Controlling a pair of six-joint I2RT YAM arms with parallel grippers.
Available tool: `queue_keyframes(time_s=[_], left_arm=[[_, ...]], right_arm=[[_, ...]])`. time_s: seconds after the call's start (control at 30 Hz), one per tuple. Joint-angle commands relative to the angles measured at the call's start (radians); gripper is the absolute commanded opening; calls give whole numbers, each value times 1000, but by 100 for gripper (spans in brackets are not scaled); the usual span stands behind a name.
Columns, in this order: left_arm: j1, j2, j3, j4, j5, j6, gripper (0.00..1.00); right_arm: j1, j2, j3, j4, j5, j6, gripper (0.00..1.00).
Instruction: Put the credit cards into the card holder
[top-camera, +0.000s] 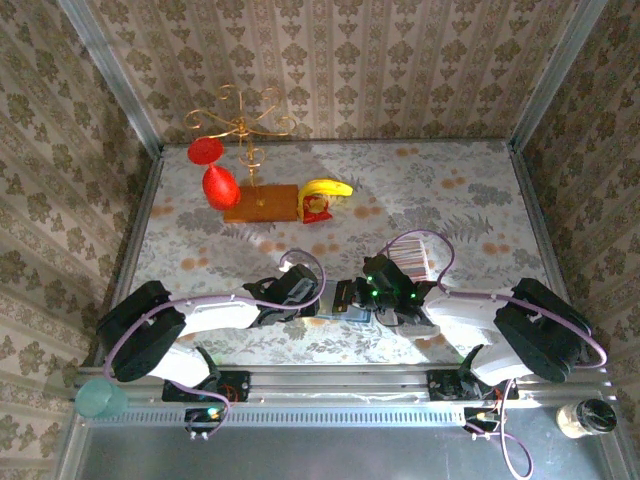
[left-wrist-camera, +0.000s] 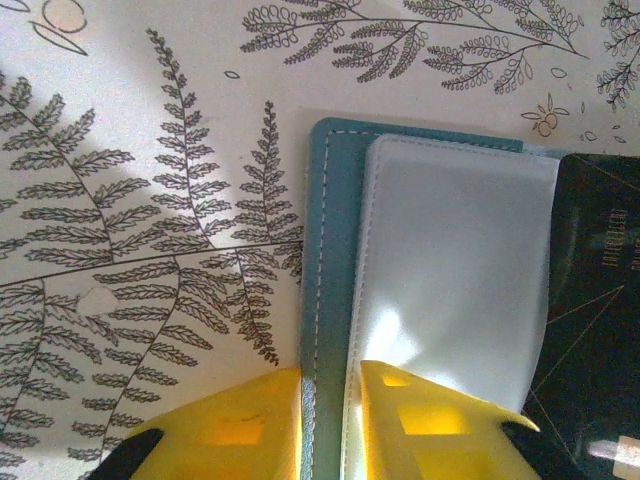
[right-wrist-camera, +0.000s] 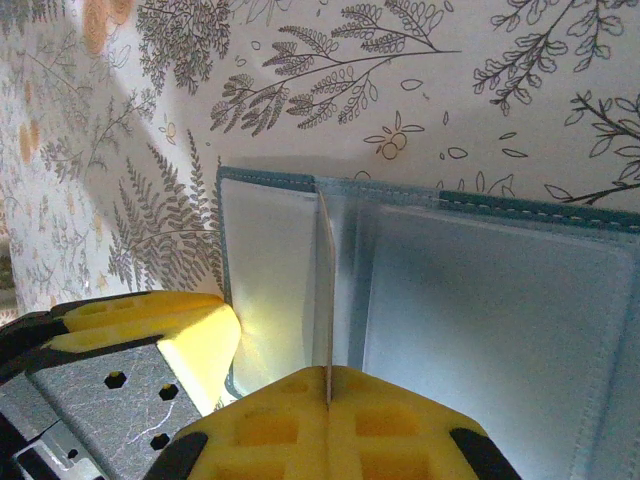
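Fern-printed table (top-camera: 480, 200): the work surface; the action sits at its near edge, in the middle, where both arms can reach
Teal card holder (right-wrist-camera: 480, 300): lies open and flat on the table with its pale sleeves facing up, so a pocket mouth is free to receive a card
Left gripper (left-wrist-camera: 330, 378): pinches the left border of the card holder, I judge to keep it from sliding while a card pushes in
Right gripper (right-wrist-camera: 328, 388): pressed together on one credit card (right-wrist-camera: 326, 290), held upright on its thin side and aimed at a sleeve; how deep it sits I cannot tell
Remaining credit cards (top-camera: 416, 256): a pale striped row just far-right of the holder, close for the next pick
Top view: gives the place of the row and the holder, but the arms cover both grips
Right wrist view: shows the card edge-on against the sleeves
Left wrist view: shows the stitched teal seam between the yellow fingers, and a dark panel (left-wrist-camera: 590, 300) at the right, maybe a card
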Motion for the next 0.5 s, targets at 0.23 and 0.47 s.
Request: queue_keyframes(time_s=[0.23,0.47], left_arm=[[-19,74,-49,-47,67,-19,20],[-21,73,-48,-49,66,-18,20]], right_arm=[[3,-21,-5,-88,78,-56,0],[2,-4,3,-72,62,-57,0]])
